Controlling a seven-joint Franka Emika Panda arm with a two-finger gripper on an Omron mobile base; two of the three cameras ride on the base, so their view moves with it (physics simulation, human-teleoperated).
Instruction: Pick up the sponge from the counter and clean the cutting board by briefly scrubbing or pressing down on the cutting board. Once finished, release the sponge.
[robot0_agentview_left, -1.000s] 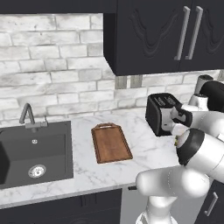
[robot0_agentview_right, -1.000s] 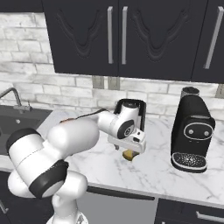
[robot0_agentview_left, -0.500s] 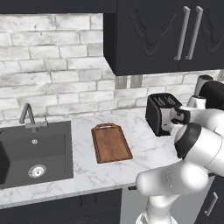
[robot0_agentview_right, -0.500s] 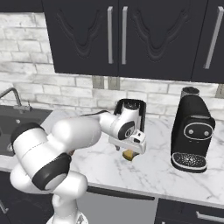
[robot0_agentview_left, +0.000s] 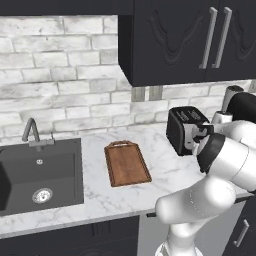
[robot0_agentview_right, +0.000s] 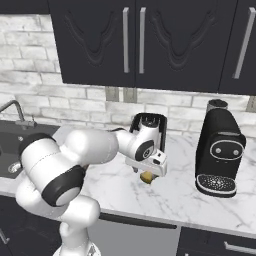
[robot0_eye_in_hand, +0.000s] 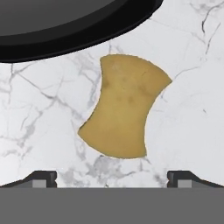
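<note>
The mustard-yellow sponge (robot0_eye_in_hand: 122, 107) lies flat on the white marble counter (robot0_eye_in_hand: 188, 109), right in front of the toaster. My gripper (robot0_eye_in_hand: 112, 178) hangs straight above it, open, with one dark fingertip (robot0_eye_in_hand: 41, 177) on each side of the sponge and nothing between them. In the right base view the hand sits low over the sponge (robot0_agentview_right: 147, 177), and my gripper (robot0_agentview_right: 145, 171) is just above the block. The reddish-brown cutting board (robot0_agentview_left: 126, 162) lies bare on the counter (robot0_agentview_left: 100, 195), well to the left of the hand, with its handle slot at the far end.
A black toaster (robot0_agentview_right: 148, 125) stands close behind the sponge, and its dark base (robot0_eye_in_hand: 65, 26) shows in the hand view. A black coffee machine (robot0_agentview_right: 218, 150) stands to the right. The dark sink (robot0_agentview_left: 40, 172) with its faucet (robot0_agentview_left: 31, 131) lies left of the board.
The arm's elbow has swung a little while the hand stayed low over the sponge. The jaws have stayed wide open, and the sponge has not moved.
</note>
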